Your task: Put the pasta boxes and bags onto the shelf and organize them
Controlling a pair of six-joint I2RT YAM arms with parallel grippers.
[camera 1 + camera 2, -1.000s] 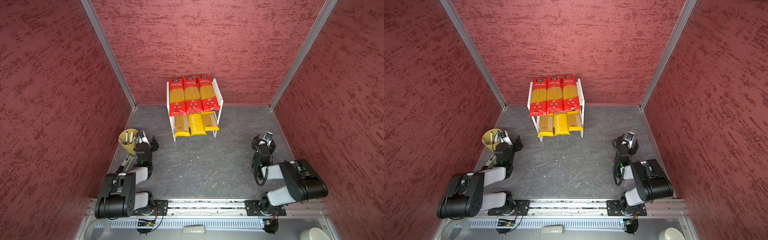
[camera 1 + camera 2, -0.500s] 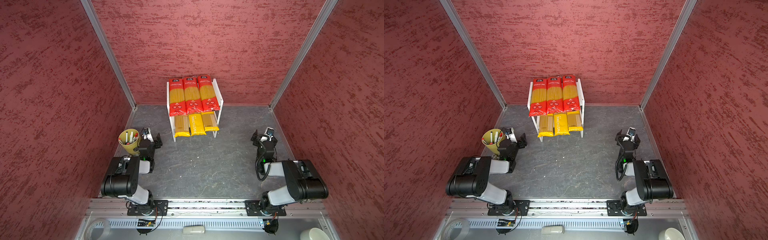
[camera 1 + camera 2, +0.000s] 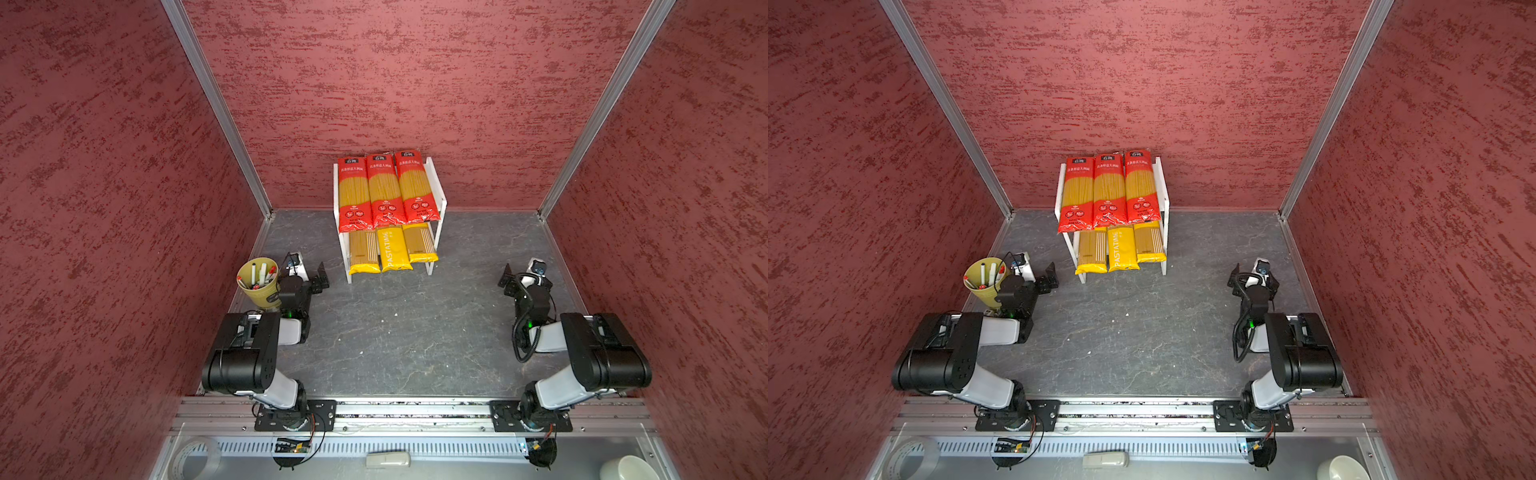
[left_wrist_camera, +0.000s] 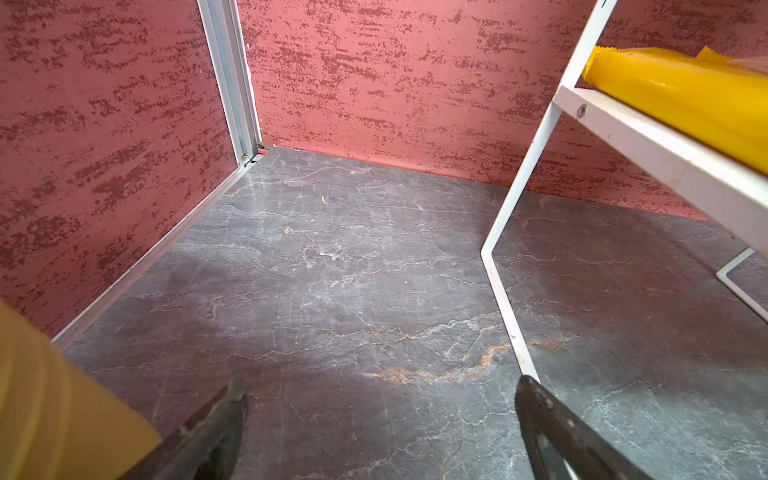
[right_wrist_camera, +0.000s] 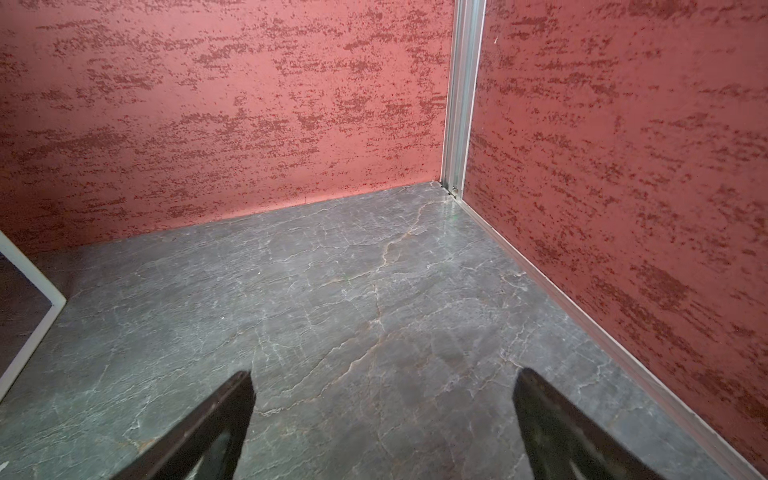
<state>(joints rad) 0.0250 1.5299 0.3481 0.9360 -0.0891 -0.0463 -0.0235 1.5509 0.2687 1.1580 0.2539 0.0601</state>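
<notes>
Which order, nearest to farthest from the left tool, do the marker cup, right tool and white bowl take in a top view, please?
1. Marker cup, left, beside the left tool.
2. Right tool, across the table.
3. White bowl, front right corner.

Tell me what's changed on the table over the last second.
The left gripper edged away from the marker cup toward the shelf as its arm folded up. The right gripper barely shifted. Both are open and empty, and nothing was taken hold of or let go. The red spaghetti packs, yellow PASTATIME packs, shelf and marker cup stayed put.
</notes>
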